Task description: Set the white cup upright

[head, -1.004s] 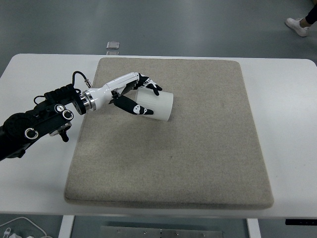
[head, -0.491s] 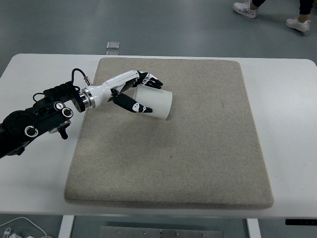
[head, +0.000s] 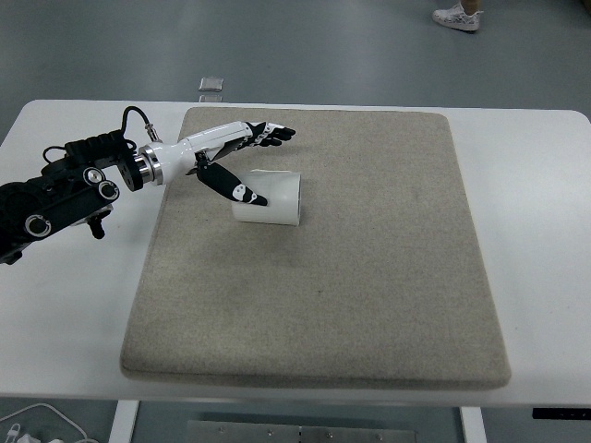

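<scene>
The white cup (head: 273, 197) lies on its side on the beige mat (head: 369, 277), in its far left part. My left hand (head: 265, 167) reaches in from the left, and its black arm lies over the table's left side. The fingers (head: 273, 134) are stretched out straight above and behind the cup. The thumb (head: 235, 188) hangs in front of the cup's left side. The hand is open and grips nothing. I cannot tell whether the thumb still touches the cup. The right arm is out of view.
The mat covers most of the white table (head: 545, 231). A small grey square object (head: 211, 85) lies on the floor beyond the far edge. A person's shoe (head: 458, 15) shows at the top right. White cables (head: 28, 426) lie at the bottom left.
The cup lay on its side in my left hand's grasp and still lies on its side. The fingers have opened and lifted off it, and the arm has drawn back to the left.
</scene>
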Controlling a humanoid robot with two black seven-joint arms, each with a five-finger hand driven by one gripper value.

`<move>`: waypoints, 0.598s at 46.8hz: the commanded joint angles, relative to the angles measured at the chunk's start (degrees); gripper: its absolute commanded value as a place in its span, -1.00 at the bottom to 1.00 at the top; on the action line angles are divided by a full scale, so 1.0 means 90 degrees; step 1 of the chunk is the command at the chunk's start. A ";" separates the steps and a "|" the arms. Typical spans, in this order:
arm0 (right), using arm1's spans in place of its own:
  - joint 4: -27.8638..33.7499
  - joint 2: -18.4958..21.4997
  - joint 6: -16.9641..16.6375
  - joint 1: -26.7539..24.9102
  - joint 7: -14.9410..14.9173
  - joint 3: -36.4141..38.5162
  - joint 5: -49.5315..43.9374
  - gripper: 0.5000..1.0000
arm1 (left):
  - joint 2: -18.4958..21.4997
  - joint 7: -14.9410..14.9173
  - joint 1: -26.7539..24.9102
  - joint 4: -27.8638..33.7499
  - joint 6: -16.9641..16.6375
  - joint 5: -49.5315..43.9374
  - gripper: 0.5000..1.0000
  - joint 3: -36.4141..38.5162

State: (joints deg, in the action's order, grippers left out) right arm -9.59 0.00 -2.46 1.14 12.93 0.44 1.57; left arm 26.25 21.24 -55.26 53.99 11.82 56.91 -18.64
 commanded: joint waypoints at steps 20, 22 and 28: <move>0.0001 0.0000 0.0000 0.0001 -0.0001 0.0000 0.0002 0.72 | 0.0003 -0.1911 -0.0979 0.0397 0.0571 0.0259 0.90 -0.0009; 0.0001 0.0000 0.0000 0.0001 -0.0001 0.0000 0.0002 0.72 | 0.0003 -0.1911 -0.1047 0.0417 0.0659 0.0278 0.90 -0.0009; 0.0001 0.0000 0.0000 0.0001 -0.0001 0.0000 0.0002 0.72 | 0.0023 -0.1921 -0.1243 0.0475 0.0923 0.0337 0.91 -0.0009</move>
State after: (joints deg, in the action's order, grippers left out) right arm -9.59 0.00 -2.46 1.14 12.92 0.44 1.57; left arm 26.30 3.96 -65.63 57.87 18.81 59.52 -18.72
